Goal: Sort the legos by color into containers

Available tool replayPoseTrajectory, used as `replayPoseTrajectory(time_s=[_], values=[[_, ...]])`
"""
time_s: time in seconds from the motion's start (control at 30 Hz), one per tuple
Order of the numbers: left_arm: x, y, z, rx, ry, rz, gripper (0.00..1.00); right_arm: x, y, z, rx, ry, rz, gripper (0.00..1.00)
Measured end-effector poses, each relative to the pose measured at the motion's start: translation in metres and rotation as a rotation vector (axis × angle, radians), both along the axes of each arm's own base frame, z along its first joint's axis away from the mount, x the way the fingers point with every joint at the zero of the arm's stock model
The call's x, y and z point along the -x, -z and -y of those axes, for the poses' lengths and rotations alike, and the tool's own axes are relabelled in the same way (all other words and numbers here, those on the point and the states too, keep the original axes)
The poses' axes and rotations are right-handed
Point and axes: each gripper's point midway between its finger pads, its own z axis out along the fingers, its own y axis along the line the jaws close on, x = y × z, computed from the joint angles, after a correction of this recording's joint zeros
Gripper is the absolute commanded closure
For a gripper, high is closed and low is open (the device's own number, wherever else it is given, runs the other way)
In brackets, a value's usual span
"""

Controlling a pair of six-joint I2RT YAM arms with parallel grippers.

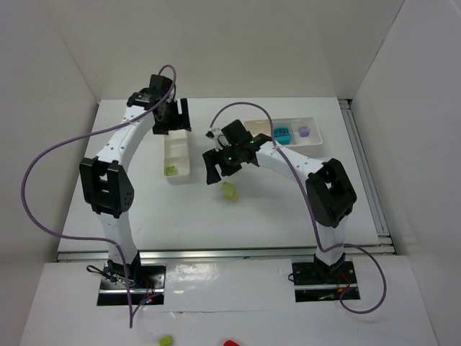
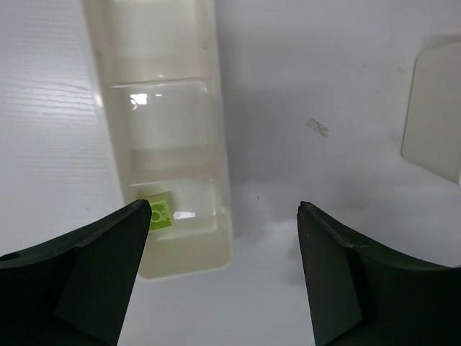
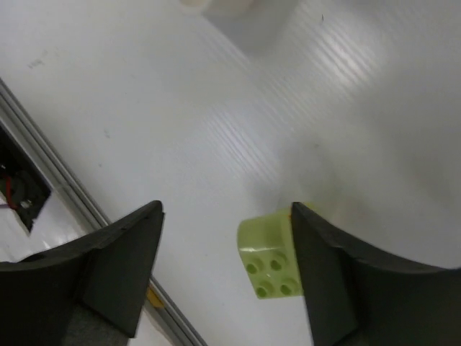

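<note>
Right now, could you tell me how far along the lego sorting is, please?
Done: a teal brick and a purple brick lie in the wide tray, a lime brick in the narrow tray. In hand: the open right gripper is near a loose lime brick, not yet gripped. Left: binning it.

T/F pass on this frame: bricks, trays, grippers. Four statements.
1. A lime brick lies in the narrow tray's end compartment. True.
2. The left gripper holds a brick. False: the left gripper is open and empty.
3. A teal brick and a purple brick sit in the wider tray. True.
4. The right gripper holds the loose lime brick clear of the table. False: the loose lime brick lies on the table outside the right gripper's open jaws.
</note>
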Motion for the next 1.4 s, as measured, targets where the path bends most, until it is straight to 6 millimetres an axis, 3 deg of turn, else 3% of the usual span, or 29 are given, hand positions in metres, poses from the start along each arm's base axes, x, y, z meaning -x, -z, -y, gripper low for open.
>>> replayPoseTrajectory(time_s=[0.13,0.27,0.4,0.57,0.77,0.93,1.17,1.3,1.4], values=[[0.002,-0.011,-0.021,0.018,-0.047,0.006,0.10,-0.015,-0.023,-0.013,-0.045,0.009,0.065,0.14],[0.024,-0.014,0.004,0.080,-0.026,-0.031,0.11,-0.029,-0.023,0.005,-0.011,0.111,0.099,0.13],[0.075,0.015,0.058,0.128,0.058,-0.155,0.10,-0.038,-0.022,0.059,0.056,0.326,0.134,0.13],[0.141,0.045,0.126,0.159,0.248,-0.303,0.07,-0.053,-0.065,0.143,0.072,0.704,0.269,0.13],[0.173,0.058,0.152,0.176,0.352,-0.368,0.00,-0.042,-0.115,0.206,0.015,0.990,0.427,0.13],[0.181,0.076,0.162,0.161,0.372,-0.417,0.00,-0.046,-0.122,0.233,0.017,1.100,0.453,0.13],[0.162,0.110,0.171,0.017,0.350,-0.428,0.01,-0.047,-0.108,0.233,0.042,1.097,0.420,0.13],[0.141,0.115,0.154,-0.094,0.305,-0.382,0.04,-0.048,-0.104,0.232,0.046,1.095,0.410,0.13],[0.113,0.104,0.132,-0.179,0.237,-0.327,0.05,-0.049,-0.104,0.232,0.046,1.096,0.408,0.13]])
